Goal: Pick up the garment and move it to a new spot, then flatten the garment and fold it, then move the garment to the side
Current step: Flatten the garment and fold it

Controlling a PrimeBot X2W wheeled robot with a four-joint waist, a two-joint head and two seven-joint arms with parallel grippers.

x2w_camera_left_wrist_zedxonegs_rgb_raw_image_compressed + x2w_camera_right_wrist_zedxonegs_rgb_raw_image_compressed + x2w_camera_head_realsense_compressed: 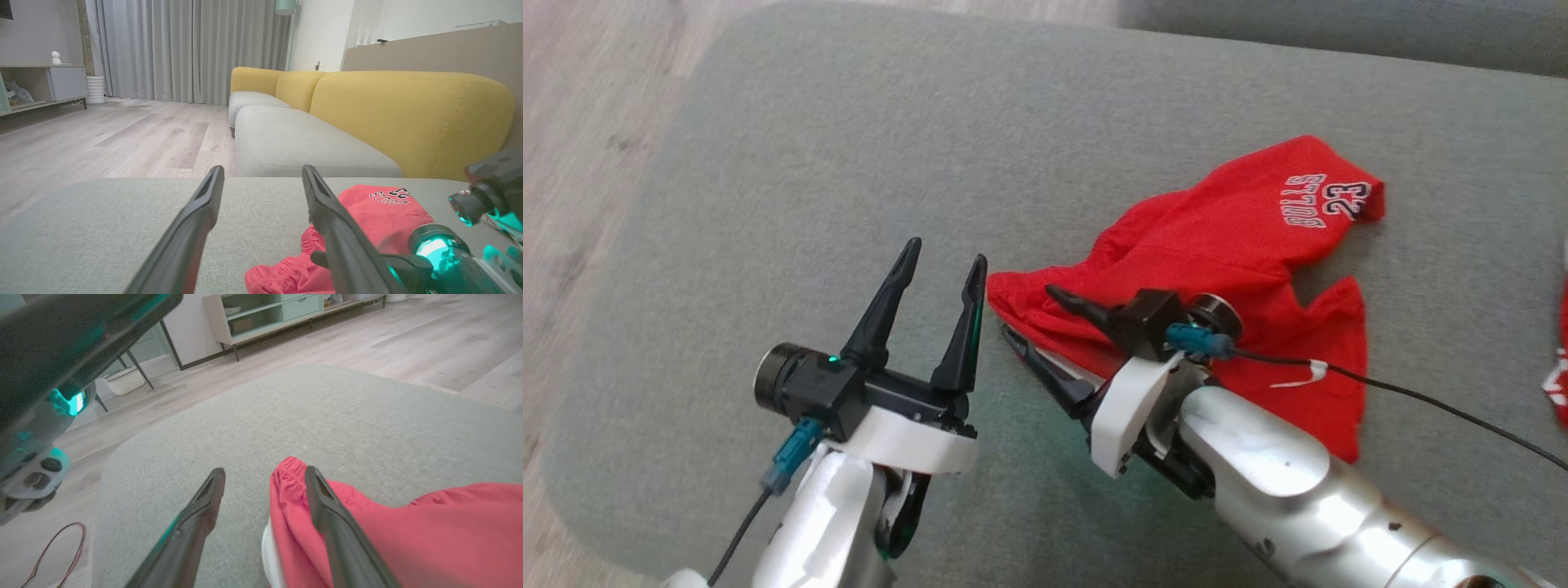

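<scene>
**Red shorts on the grey cushion, both grippers open**

Red basketball shorts point(1233, 245) lie crumpled on the right half of the grey seat cushion point(849, 147). They are not flat: one leg is thrown toward the cushion's far edge, its "BULLS 23" print facing up. The other leg lies nearer the cushion's front edge. The gathered elastic waistband points toward the middle of the cushion.

The right gripper point(1027, 309) is at that waistband end, fingers spread wide. In the right wrist view one finger lies over the red cloth point(429, 531) and the other sits over bare cushion point(327, 416). The waistband corner lies in the gap between them and is not pinched. A black cable point(1421, 400) runs from this wrist across the shorts.

The left gripper point(947, 251) hangs above the cushion's middle, just beside the waistband, fingers apart and holding nothing. Its own view looks along the cushion point(81, 228), with the shorts point(380, 220) on the right.

A second piece of red cloth point(1558, 359) with white marks shows at the cushion's right end. Off the cushion's left end is pale wood floor point(588, 122). Past its far edge are more grey seats with yellow backrests point(408, 114), then grey curtains point(184, 49).
</scene>
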